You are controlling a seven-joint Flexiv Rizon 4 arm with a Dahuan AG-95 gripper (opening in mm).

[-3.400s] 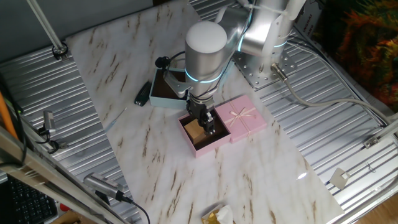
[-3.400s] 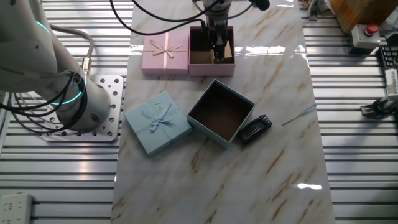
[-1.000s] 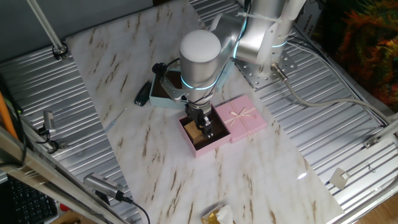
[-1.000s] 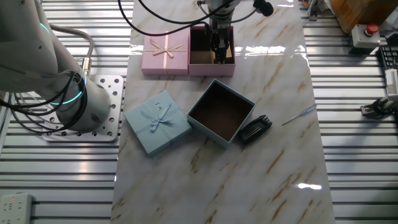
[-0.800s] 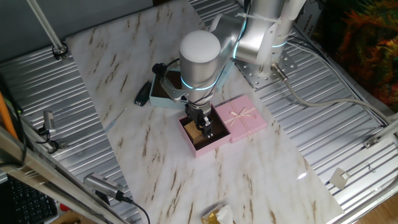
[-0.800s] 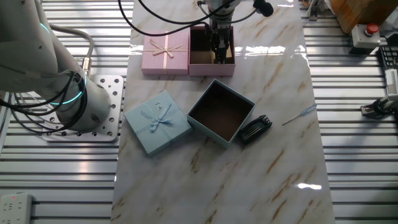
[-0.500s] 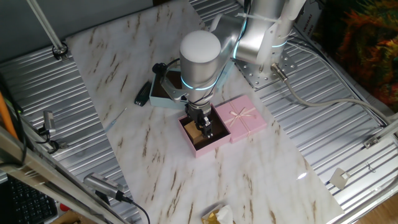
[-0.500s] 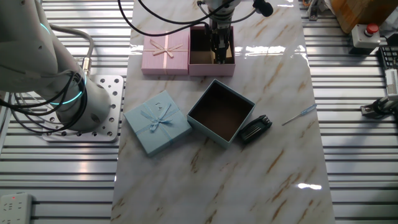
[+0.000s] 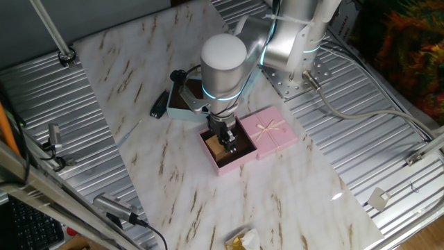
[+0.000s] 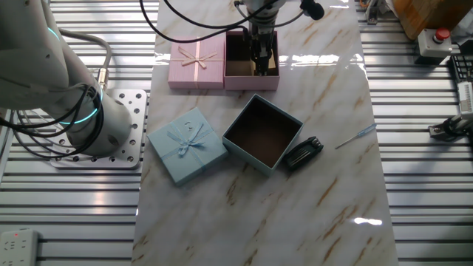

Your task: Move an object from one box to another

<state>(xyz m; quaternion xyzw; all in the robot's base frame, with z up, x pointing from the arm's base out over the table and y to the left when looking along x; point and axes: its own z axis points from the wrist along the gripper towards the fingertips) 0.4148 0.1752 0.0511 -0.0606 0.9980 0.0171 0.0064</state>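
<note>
The cube (image 9: 217, 146) lies inside the pink box (image 9: 220, 167), a small tan block on the dark floor, toward the wall opposite the pink lid. The claw (image 9: 229, 144) reaches down into the same tray, its dark fingers just beside the cube on the lid side; in the other fixed view the fingers (image 10: 259, 53) hide most of the cube (image 10: 270, 61), and whether they are clamped on it or merely standing next to it cannot be told. The pink walls close in tightly around both, so the only free way out is straight up. The pink lid (image 10: 196, 63) with its cream bow lies flush against one side of the tray. On the counter (image 10: 310, 207) the light blue box stands apart from the pink one, turned at an angle, its brown interior bare. Its light blue lid (image 10: 186, 145) touches one corner, and a flat black item (image 10: 303, 154) rests against the opposite wall. Past these the marble counter runs wide to its edges.
</note>
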